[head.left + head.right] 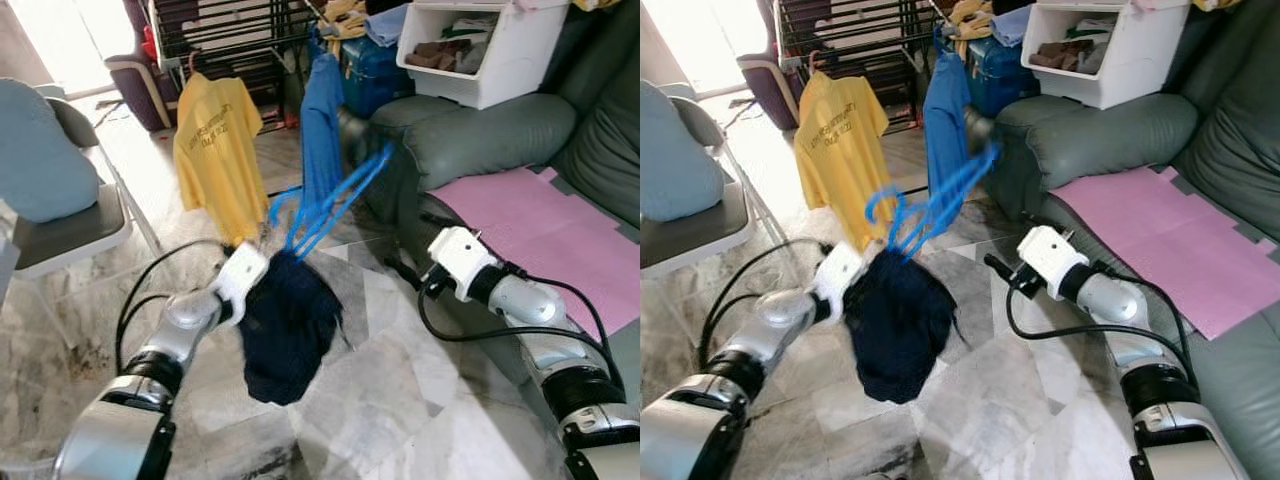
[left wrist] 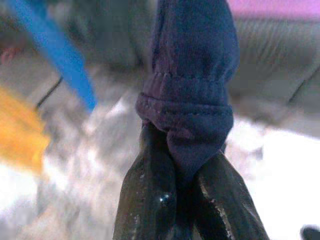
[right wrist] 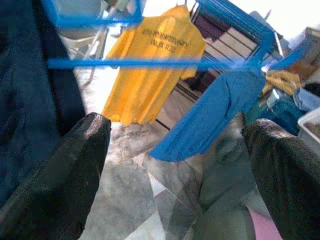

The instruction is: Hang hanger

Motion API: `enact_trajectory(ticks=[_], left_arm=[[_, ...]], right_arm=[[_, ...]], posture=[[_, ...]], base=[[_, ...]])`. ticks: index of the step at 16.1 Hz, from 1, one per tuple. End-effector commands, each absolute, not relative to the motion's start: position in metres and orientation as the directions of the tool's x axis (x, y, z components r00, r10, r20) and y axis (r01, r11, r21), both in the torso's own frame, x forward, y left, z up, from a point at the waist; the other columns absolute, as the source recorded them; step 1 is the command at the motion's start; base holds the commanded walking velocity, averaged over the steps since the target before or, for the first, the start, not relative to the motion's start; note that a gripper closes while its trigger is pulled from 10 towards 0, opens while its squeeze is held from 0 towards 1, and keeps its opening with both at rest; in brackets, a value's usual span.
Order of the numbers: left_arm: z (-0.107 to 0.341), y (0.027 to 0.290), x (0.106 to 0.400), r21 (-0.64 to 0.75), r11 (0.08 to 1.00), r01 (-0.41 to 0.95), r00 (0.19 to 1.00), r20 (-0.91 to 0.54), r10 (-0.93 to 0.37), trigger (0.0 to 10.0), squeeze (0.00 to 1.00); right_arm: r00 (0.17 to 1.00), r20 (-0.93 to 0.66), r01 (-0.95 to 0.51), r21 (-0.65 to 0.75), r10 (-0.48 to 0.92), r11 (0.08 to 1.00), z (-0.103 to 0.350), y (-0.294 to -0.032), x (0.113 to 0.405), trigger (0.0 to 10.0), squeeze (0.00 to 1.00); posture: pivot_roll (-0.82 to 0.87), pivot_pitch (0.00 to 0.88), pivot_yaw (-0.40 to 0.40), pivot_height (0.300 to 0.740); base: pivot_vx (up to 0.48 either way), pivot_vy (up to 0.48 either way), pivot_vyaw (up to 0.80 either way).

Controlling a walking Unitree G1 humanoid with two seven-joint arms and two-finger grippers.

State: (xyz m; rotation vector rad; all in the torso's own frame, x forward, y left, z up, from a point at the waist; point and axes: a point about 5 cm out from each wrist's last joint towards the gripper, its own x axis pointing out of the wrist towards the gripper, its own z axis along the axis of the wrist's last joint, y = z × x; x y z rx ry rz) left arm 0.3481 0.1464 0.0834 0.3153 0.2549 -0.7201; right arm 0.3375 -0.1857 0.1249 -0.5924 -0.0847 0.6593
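I count two arms in my view, each ending in one gripper: left gripper [image 2: 180, 210] and right gripper [image 3: 180, 165]. Blue hanger [image 1: 330, 205]: at least one; motion blur prevents an exact count. Dark navy garment [image 1: 288, 325]: one. Shirts hanging at the drying rack [image 1: 235, 30]: two, one yellow shirt [image 1: 215, 150] and one blue shirt [image 1: 322, 125]. Grey sofa [image 1: 480, 130]: one. Pink mat [image 1: 545, 235]: one. White bin [image 1: 490, 50]: one. Folding chair [image 1: 70, 225]: one.
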Motion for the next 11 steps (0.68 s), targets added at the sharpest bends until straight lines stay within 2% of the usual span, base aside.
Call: enact_trajectory(ticks=[1, 3, 4, 7, 8, 9, 11], left_arm=[[0.109, 0.138, 0.354, 0.231, 0.663, 0.712, 0.702, -0.221, -0.677, 0.0, 0.0], [0.124, 0.122, 0.348, 0.247, 0.549, 0.798, 0.594, -0.168, -0.787, 0.0, 0.0], [0.13, 0.116, 0.344, 0.305, 0.475, 0.825, 0.537, -0.166, -0.827, 0.0, 0.0], [0.141, 0.106, 0.337, 0.291, 0.388, 0.875, 0.444, -0.16, -0.882, 0.0, 0.0], [0.146, 0.103, 0.334, 0.303, 0.361, 0.882, 0.419, -0.154, -0.895, 0.0, 0.0], [0.155, 0.098, 0.332, 0.318, 0.339, 0.885, 0.395, -0.13, -0.909, 0.0, 0.0], [0.176, 0.091, 0.334, 0.345, 0.356, 0.869, 0.397, -0.054, -0.916, 0.0, 0.0]], right_arm=[[0.805, -0.133, -0.552, -0.522, 0.578, 0.65, 0.119, -0.185, 0.339, 10.0, 1.0], [0.809, -0.156, -0.561, -0.49, 0.566, 0.667, 0.111, -0.181, 0.339, 10.0, 1.0], [0.801, -0.172, -0.575, -0.486, 0.573, 0.658, 0.108, -0.179, 0.338, 10.0, 1.0], [0.784, -0.21, -0.605, -0.474, 0.585, 0.64, 0.102, -0.176, 0.337, 10.0, 1.0], [0.782, -0.225, -0.61, -0.464, 0.581, 0.642, 0.099, -0.177, 0.336, 10.0, 0.26], [0.774, -0.246, -0.624, -0.455, 0.584, 0.635, 0.094, -0.176, 0.334, 10.0, 0.0], [0.744, -0.323, -0.668, -0.407, 0.585, 0.623, 0.081, -0.176, 0.329, 10.0, 0.0]], posture=[[-0.13, 0.0, 0.099, 0.74], [-0.12, 0.0, 0.095, 0.74], [-0.12, 0.0, 0.093, 0.74], [-0.12, 0.0, 0.09, 0.74], [-0.12, 0.0, 0.089, 0.74], [-0.12, 0.0, 0.088, 0.74], [-0.13, 0.0, 0.088, 0.74]], base=[[0.0, 0.0, 0.0], [0.0, 0.0, 0.0], [0.0, 0.0, 0.0], [0.0, 0.0, 0.0], [0.0, 0.0, 0.0], [0.0, 0.0, 0.0], [0.0, 0.0, 0.0]])
